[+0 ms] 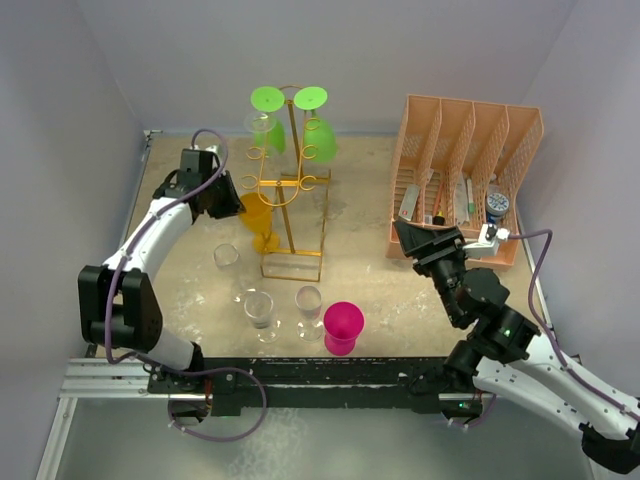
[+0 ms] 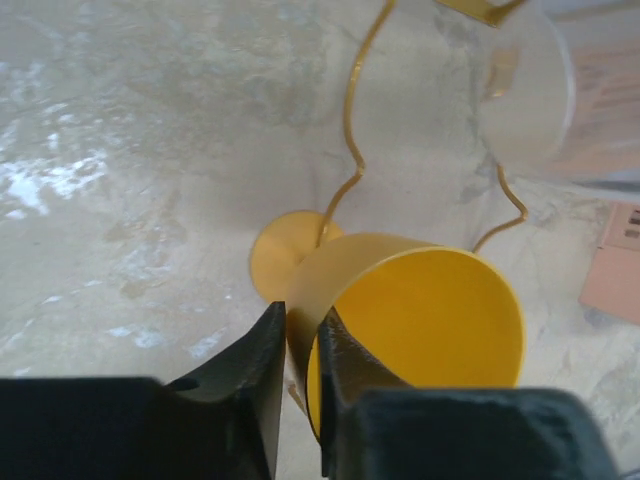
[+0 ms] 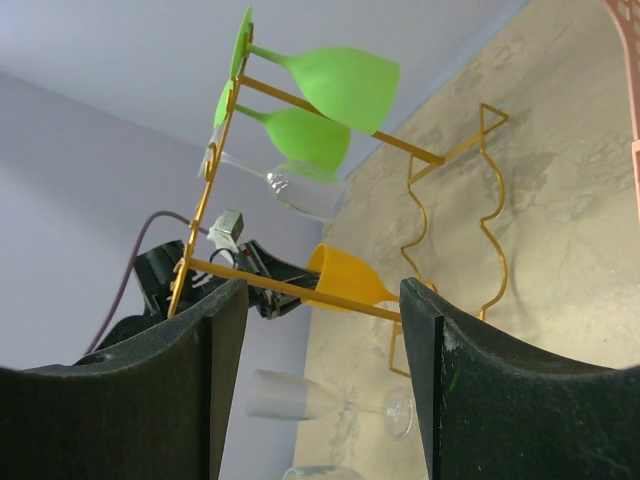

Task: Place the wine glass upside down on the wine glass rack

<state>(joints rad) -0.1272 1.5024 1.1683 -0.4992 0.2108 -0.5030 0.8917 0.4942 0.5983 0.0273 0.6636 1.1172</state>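
The yellow wine glass stands mouth up beside the left side of the gold wire rack, its foot low near the table. My left gripper is shut on the glass's rim. In the left wrist view one finger is outside the bowl and the other is inside. My right gripper is open and empty, right of the rack and facing it. The right wrist view shows the yellow glass behind a rack bar. Two green glasses and a clear one hang upside down on the rack.
Three clear glasses and a pink glass stand on the table in front of the rack. A peach mesh organizer holding small items stands at the right, just behind my right gripper. Walls close the left, back and right.
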